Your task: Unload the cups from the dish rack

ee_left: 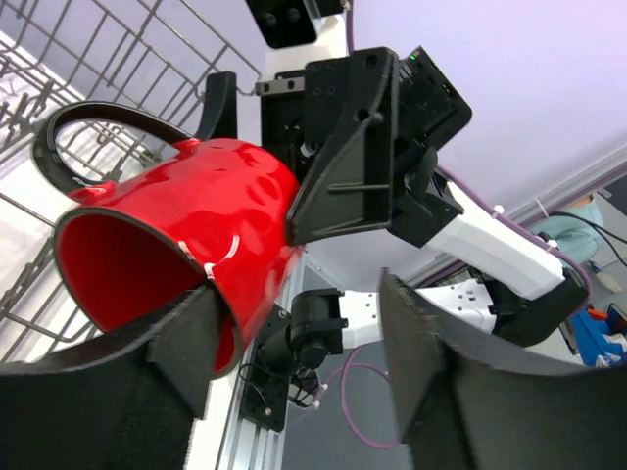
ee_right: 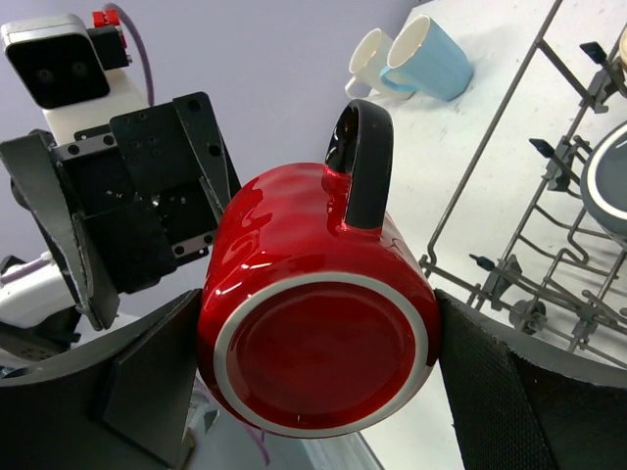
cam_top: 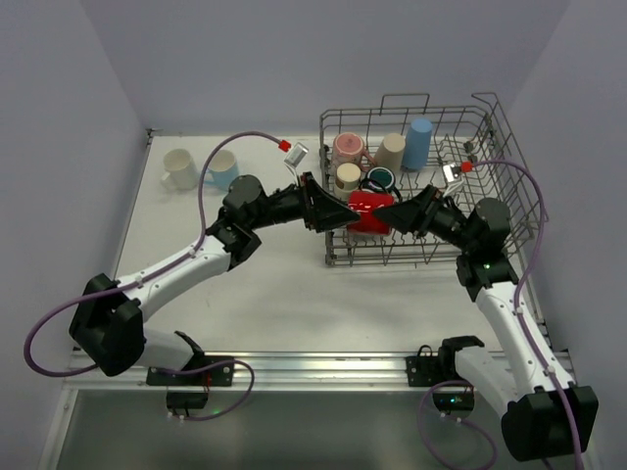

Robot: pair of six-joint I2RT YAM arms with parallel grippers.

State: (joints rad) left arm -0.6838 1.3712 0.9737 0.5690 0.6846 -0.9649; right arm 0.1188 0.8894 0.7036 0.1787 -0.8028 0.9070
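A red mug (cam_top: 370,211) with a black handle hangs in the air over the front left part of the grey wire dish rack (cam_top: 509,147). My right gripper (cam_top: 394,215) is shut on its base end (ee_right: 313,323), one finger on each side. My left gripper (cam_top: 338,211) is open at the mug's mouth (ee_left: 186,225): one finger (ee_left: 186,343) lies at the rim, the other stands well clear. In the rack stand a speckled pink cup (cam_top: 348,149), a beige cup (cam_top: 392,150), a blue tumbler (cam_top: 419,142) and a dark teal cup (cam_top: 380,179).
A white mug (cam_top: 179,168) and a light blue mug (cam_top: 222,171) stand on the table at the far left, also in the right wrist view (ee_right: 431,59). A metal rail (cam_top: 294,367) runs along the near edge. Walls close in the back and sides.
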